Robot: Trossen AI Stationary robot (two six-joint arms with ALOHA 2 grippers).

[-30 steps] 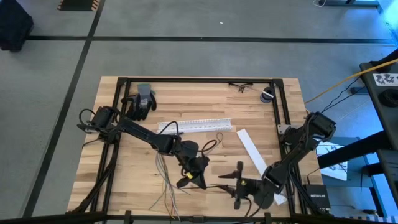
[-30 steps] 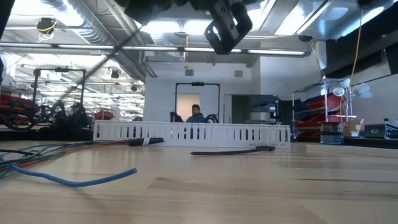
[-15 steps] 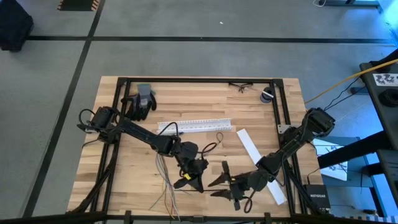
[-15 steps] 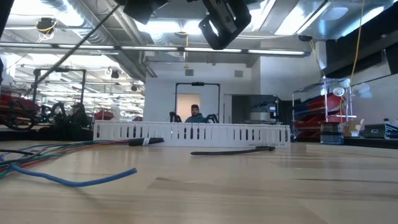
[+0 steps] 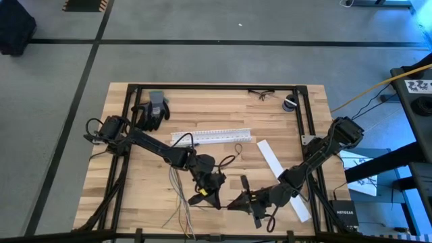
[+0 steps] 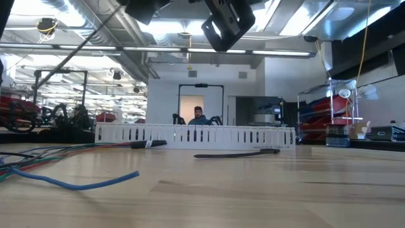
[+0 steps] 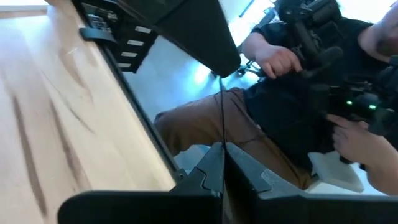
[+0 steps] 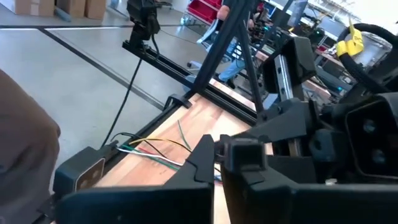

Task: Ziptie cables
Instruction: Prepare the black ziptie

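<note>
holding, left pincer: my left pincer (image 5: 208, 196) is squeezed shut well above the front middle of the table (image 5: 135, 196). in its wrist view a thin black ziptie (image 7: 222, 118) runs straight out from between the closed tips, so i judge i have hold of it.
right pincer: my right pincer (image 5: 235, 202) is just beside the left one, tip towards tip, and its fingers are fully closed. i cannot tell whether they have the free end of that ziptie or nothing at all.
cables: the cables (image 5: 181, 202) lie loose on the wood just to the outer side of my left pincer, fanned out towards the front edge of the table. some have yellow-green ends. in the right wrist view they sprawl flat and unbundled (image 8: 149, 149).
spare ziptie: another black strip (image 6: 237, 152) lies flat on the table in front of the white slotted channel (image 6: 190, 134), untouched.
done so far: one ziptie is picked up and both of my pincers are brought together at it. that is all i can vouch for.
not done: no strip goes round the cables. they are not gathered, nothing is looped, nothing is threaded or pulled tight.
progress, my judgement: early. i am at the handling of the strip, and the bundling itself has not begun.
what is left, my judgement: gather the wires, pass the strip around them, feed its tail through its head, then cinch it.
risk, my judgement: the strip is thin and springy, so a poor pinch at either end could let it flick away.
bystander: a person sits just past the front edge of the table, hands on a pair of handles.
</note>
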